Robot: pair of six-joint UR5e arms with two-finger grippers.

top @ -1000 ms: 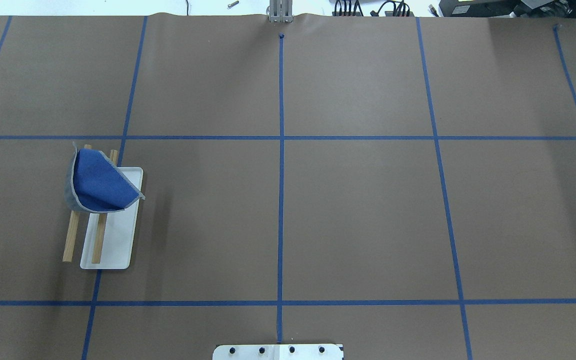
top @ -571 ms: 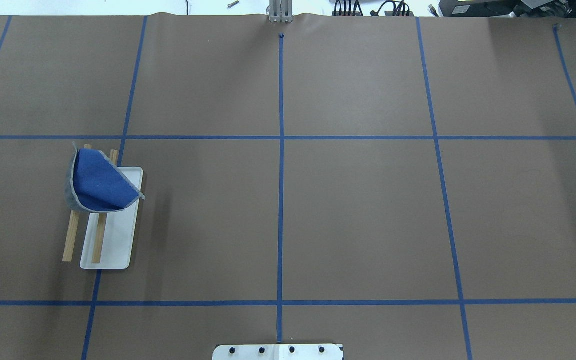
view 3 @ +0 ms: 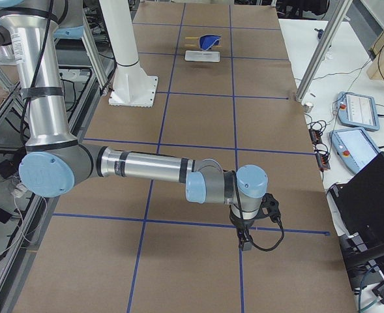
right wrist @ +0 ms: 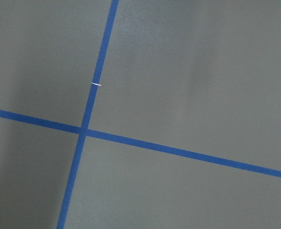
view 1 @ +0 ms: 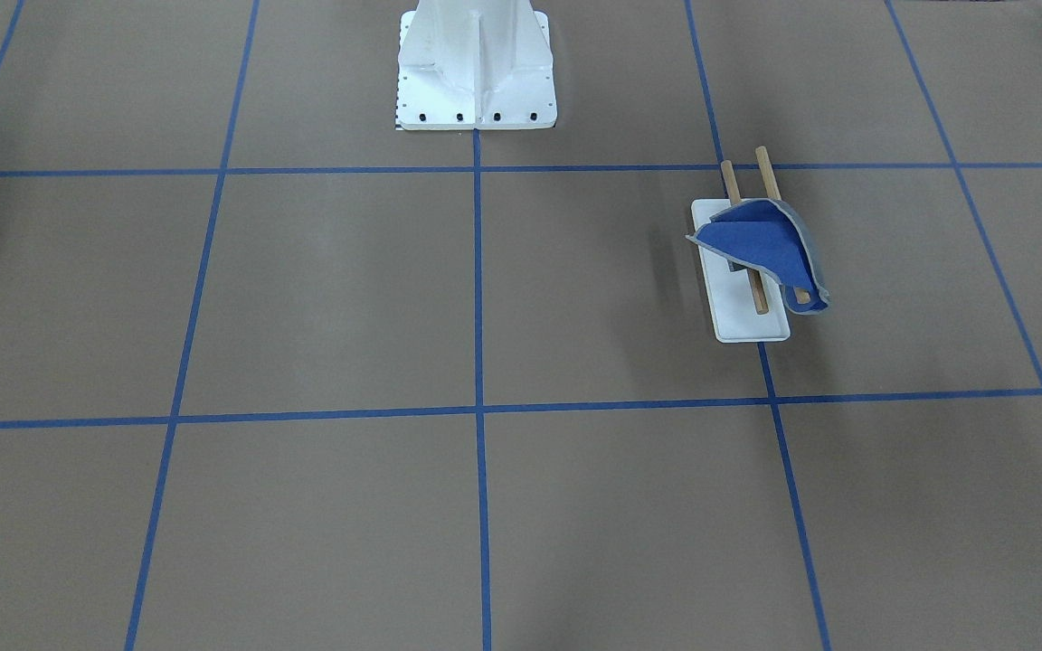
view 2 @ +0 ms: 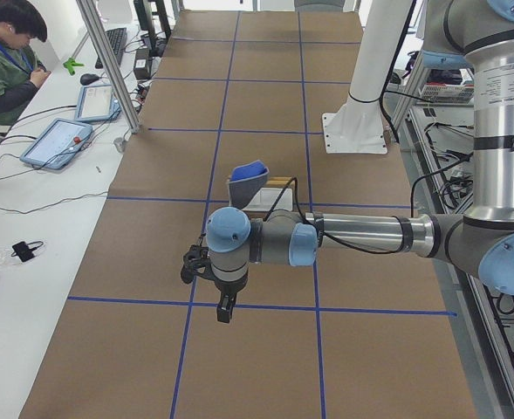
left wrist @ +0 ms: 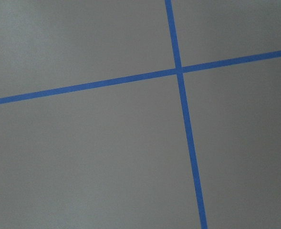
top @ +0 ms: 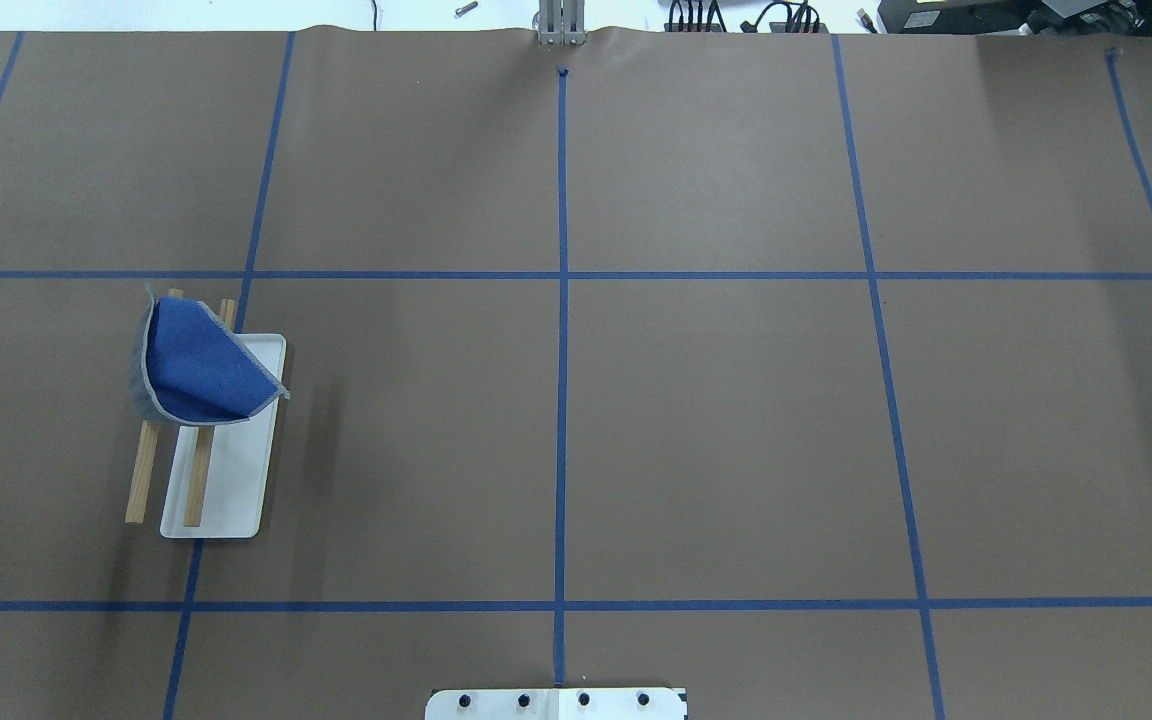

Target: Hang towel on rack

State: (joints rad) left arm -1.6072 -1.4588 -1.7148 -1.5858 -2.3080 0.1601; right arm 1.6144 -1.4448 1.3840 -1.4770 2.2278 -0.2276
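On the robot's left half of the surface (top: 716,430), a white tray (top: 236,490) carries the rack (top: 143,480) of two wooden rails. The towel (top: 198,362) lies draped across both rails toward their far end, blue face up, with its grey edge curling. Blue tape lines (top: 561,400) cross the brown paper. An operator (view 2: 8,52) sits by tablets (view 2: 58,140). The left pincer (view 2: 225,307) and right pincer (view 3: 245,242) hang well apart from the towel; whether either is spread or pressed together cannot be told.
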